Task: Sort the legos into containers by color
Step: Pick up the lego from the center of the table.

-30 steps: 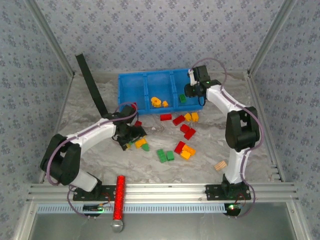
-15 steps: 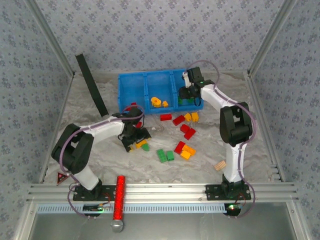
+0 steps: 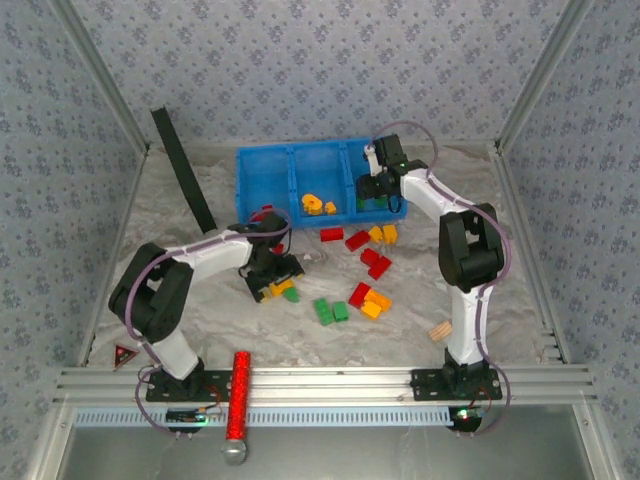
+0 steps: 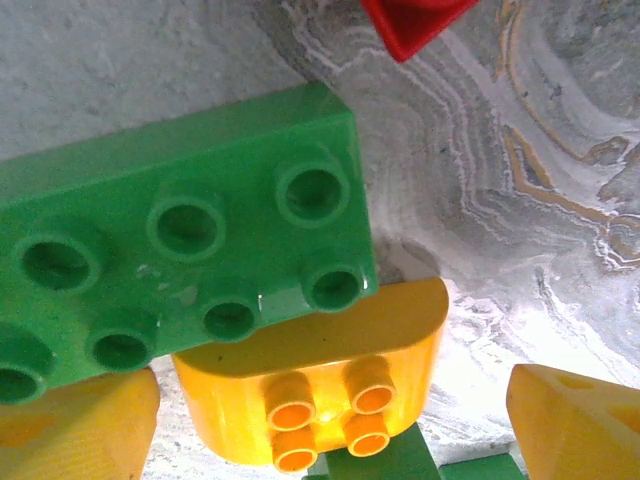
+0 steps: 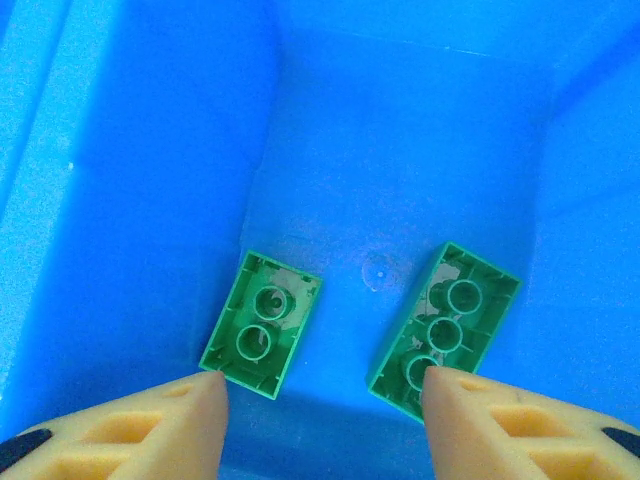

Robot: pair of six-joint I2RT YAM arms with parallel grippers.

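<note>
Right fingers spread, nothing pinched, above the right compartment of the blue bin. A green brick and a second green brick lie on its floor, undersides up. Left fingers wide apart, low over the desk, straddling an orange-yellow brick, not squeezing it. A large green brick sits right against it. Loose legos are scattered mid-desk.

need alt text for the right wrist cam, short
Two green bricks lie underside up, apart, on the floor of a blue bin compartment. The right gripper hangs above them, jaws open, nothing between its orange fingers.
</note>
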